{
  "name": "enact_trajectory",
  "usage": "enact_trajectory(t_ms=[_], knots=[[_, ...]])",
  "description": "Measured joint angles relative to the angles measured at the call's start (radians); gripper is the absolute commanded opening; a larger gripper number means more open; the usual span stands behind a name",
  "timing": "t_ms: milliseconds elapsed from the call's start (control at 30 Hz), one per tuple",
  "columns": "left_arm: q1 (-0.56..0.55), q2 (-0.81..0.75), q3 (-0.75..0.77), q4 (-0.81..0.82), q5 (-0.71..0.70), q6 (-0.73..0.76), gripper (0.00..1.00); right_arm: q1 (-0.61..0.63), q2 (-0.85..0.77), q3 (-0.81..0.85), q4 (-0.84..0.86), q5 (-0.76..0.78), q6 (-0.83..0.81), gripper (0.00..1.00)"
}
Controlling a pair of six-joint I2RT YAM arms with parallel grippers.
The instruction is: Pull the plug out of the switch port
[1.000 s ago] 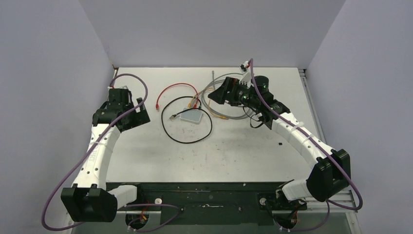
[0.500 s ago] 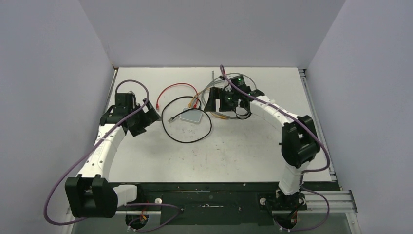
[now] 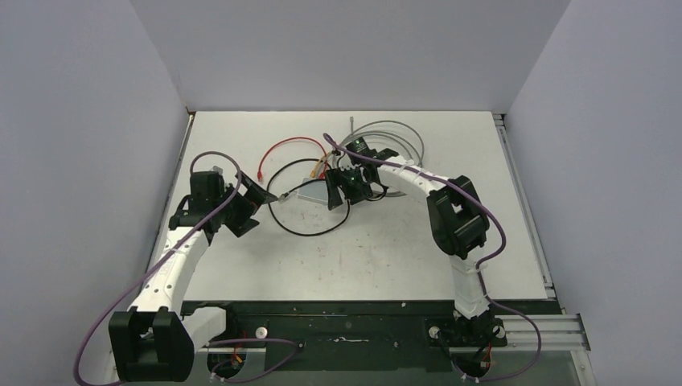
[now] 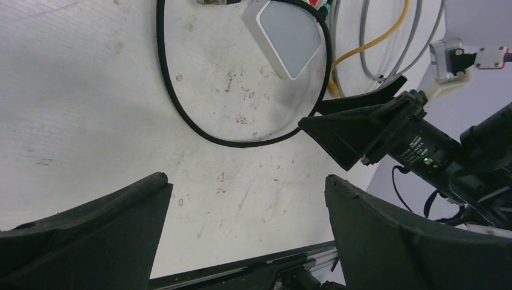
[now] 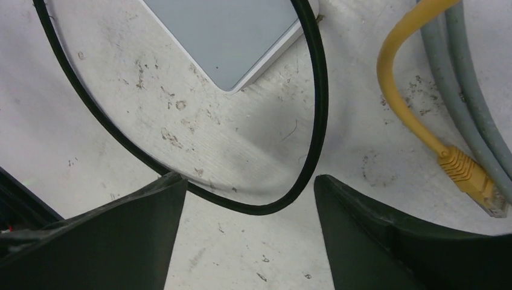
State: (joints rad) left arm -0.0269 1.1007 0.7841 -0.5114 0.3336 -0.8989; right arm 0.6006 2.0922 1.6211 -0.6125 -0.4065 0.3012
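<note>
The switch (image 3: 312, 193) is a flat pale grey-blue box near the table's middle; it also shows in the left wrist view (image 4: 290, 36) and the right wrist view (image 5: 223, 36). Plugs with red and yellow cables (image 3: 321, 169) sit at its far edge. A black cable (image 3: 310, 232) loops around it (image 5: 314, 121). My right gripper (image 3: 336, 193) is open and empty, low over the switch's right corner, straddling the black loop (image 5: 247, 181). My left gripper (image 3: 256, 207) is open and empty, left of the loop (image 4: 247, 187).
A red cable (image 3: 289, 147) curls behind the switch. Grey cables (image 3: 390, 133) coil at the back right. A loose yellow plug (image 5: 468, 172) lies beside grey cables (image 5: 477, 115). The black cable's free plug (image 3: 283, 193) lies left of the switch.
My right arm has swung left and down from the grey cables to the switch's right side. My left gripper has moved right and nearer, toward the black loop.
</note>
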Motion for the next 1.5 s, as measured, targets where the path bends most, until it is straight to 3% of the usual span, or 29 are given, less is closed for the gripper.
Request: enact_trajectory(t_ms=[133, 467, 667, 767, 1167, 1200, 1500], knots=[[0.034, -0.029, 0.001, 0.004, 0.017, -0.006, 1.0, 0.01, 0.004, 0.0, -0.005, -0.005, -0.003, 0.53], [0.183, -0.069, 0.101, -0.048, 0.023, 0.034, 1.0, 0.154, 0.044, 0.015, 0.05, -0.217, 0.015, 0.55], [0.208, -0.109, 0.12, -0.055, 0.019, 0.045, 1.0, 0.291, 0.047, 0.066, 0.103, -0.379, -0.007, 0.87], [0.21, -0.108, 0.12, -0.074, 0.016, 0.045, 1.0, 0.32, 0.045, 0.068, 0.089, -0.379, -0.034, 0.96], [0.212, -0.102, 0.085, -0.105, 0.01, 0.045, 1.0, 0.163, -0.105, -0.005, 0.092, -0.206, -0.057, 0.97], [0.212, -0.102, 0.076, -0.105, 0.014, 0.043, 0.95, 0.14, -0.103, 0.008, 0.091, -0.193, -0.057, 0.97], [0.208, -0.102, -0.016, -0.076, 0.063, -0.002, 0.86, 0.052, 0.119, 0.324, 0.014, -0.058, -0.074, 0.95]])
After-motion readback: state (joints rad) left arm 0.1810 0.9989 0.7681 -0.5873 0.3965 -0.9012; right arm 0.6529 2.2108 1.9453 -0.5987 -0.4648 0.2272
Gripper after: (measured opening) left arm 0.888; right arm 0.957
